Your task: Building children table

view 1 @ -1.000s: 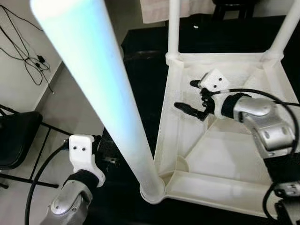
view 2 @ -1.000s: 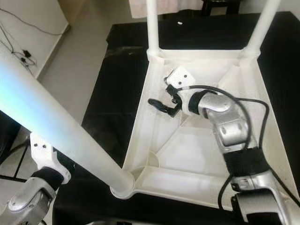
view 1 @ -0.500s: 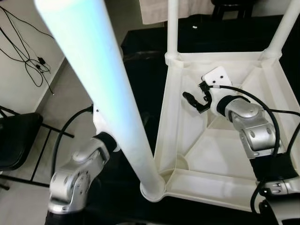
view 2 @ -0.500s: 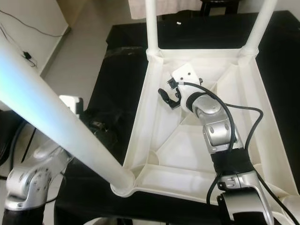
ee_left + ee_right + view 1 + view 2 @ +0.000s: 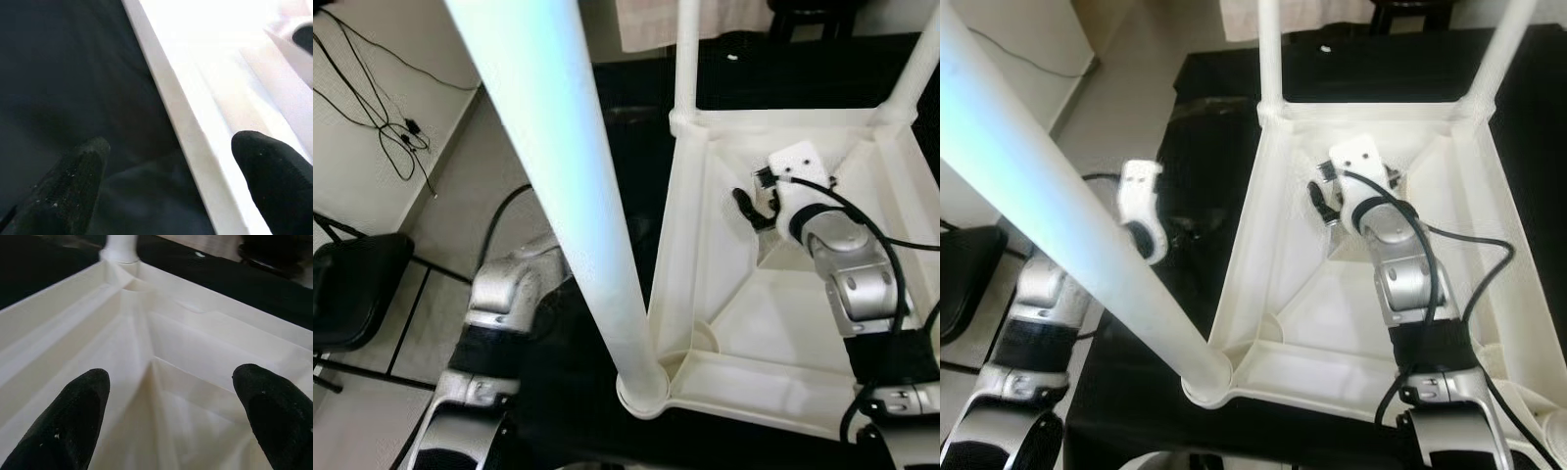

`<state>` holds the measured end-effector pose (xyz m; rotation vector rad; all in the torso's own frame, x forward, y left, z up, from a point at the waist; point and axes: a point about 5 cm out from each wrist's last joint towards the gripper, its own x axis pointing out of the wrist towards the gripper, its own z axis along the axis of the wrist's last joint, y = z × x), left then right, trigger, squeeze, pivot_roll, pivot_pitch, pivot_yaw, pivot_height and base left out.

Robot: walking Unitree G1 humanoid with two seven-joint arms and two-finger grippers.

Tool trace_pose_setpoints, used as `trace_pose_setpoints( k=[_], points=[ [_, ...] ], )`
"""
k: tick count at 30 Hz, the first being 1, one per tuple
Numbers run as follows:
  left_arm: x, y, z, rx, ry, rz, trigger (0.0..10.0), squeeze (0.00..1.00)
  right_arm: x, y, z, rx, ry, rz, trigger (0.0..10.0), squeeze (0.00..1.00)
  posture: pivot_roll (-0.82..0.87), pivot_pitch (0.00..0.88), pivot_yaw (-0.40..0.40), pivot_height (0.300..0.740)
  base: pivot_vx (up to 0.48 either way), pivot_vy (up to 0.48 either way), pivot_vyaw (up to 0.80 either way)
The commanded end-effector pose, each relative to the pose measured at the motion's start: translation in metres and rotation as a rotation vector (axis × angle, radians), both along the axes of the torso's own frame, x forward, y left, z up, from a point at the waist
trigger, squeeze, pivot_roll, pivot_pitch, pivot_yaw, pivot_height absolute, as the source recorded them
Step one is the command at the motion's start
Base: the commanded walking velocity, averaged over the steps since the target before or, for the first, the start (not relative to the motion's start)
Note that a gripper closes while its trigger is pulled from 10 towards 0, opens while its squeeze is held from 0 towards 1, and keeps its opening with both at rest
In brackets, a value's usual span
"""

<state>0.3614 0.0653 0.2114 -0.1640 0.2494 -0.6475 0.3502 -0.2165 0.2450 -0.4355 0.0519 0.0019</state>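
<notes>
children's table [image 5: 1332, 323]: smooth white plastic, ribbed underside, upturned on black cloth [image 5: 1195, 88], centre-right of frame | legs [image 5: 1067, 211]: round tubes pointing up toward camera | right gripper [image 5: 1324, 206]: released, inside underside | left gripper [image 5: 171, 186]: released, beside table's rim.

At your nine o'clock, low in the left eye view, a black chair [image 5: 347, 294] stands on the pale floor [image 5: 460, 186], with its thin dark legs running out toward five o'clock. Up at ten o'clock you have loose black cables [image 5: 382, 117] trailing along the foot of the light wall [image 5: 342, 166]. Straight ahead a black cloth [image 5: 1205, 98] covers the work table from twelve o'clock down to six. At twelve o'clock, beyond the black cloth's far edge, a pale cloth [image 5: 651, 24] hangs, and just to its right sits a dark stool-like shape [image 5: 813, 10], too cropped to identify.
</notes>
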Motion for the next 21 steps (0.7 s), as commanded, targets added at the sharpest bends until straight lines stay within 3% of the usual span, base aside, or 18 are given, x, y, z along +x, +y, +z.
trace_pose_setpoints(
  k=[1,5,10,13,17,18,20,21],
  points=[
    [0.002,0.000,-0.009,0.023,0.027,-0.007,10.0,0.00,-0.002,0.001,-0.002,0.009,0.004,-0.015,10.0,0.00,-0.10,0.203,0.154,0.740,0.000,0.000,0.00],
    [0.005,-0.016,-0.006,0.067,0.028,-0.122,10.0,0.00,-0.003,-0.001,-0.001,0.034,0.004,-0.055,10.0,0.00,-0.10,0.214,0.160,0.740,0.000,0.000,0.00],
    [0.008,-0.021,-0.011,0.138,0.038,-0.137,10.0,0.00,-0.003,-0.003,-0.001,0.044,0.004,-0.068,10.0,0.00,-0.10,0.217,0.165,0.740,0.000,0.000,0.00],
    [0.015,-0.013,-0.023,0.228,0.101,-0.035,10.0,0.00,-0.003,-0.004,0.000,0.059,0.009,-0.080,10.0,0.00,-0.10,0.221,0.170,0.740,0.000,0.000,0.00],
    [0.019,-0.003,-0.031,0.267,0.154,0.055,10.0,0.00,-0.004,-0.006,0.000,0.062,0.010,-0.087,10.0,0.00,-0.10,0.222,0.170,0.740,0.000,0.000,0.00],
    [0.020,0.006,-0.036,0.268,0.179,0.116,4.5,0.00,-0.004,-0.007,0.000,0.061,0.012,-0.092,10.0,0.00,-0.10,0.224,0.168,0.740,0.000,0.000,0.00],
    [0.021,0.011,-0.038,0.266,0.192,0.154,4.5,0.00,-0.004,-0.009,0.000,0.060,0.012,-0.095,10.0,0.00,-0.09,0.223,0.167,0.740,0.000,0.000,0.00],
    [0.021,0.018,-0.041,0.255,0.208,0.201,0.0,0.00,-0.004,-0.010,0.000,0.062,0.014,-0.099,10.0,0.00,-0.09,0.224,0.165,0.740,0.000,0.000,0.00]
  ],
)
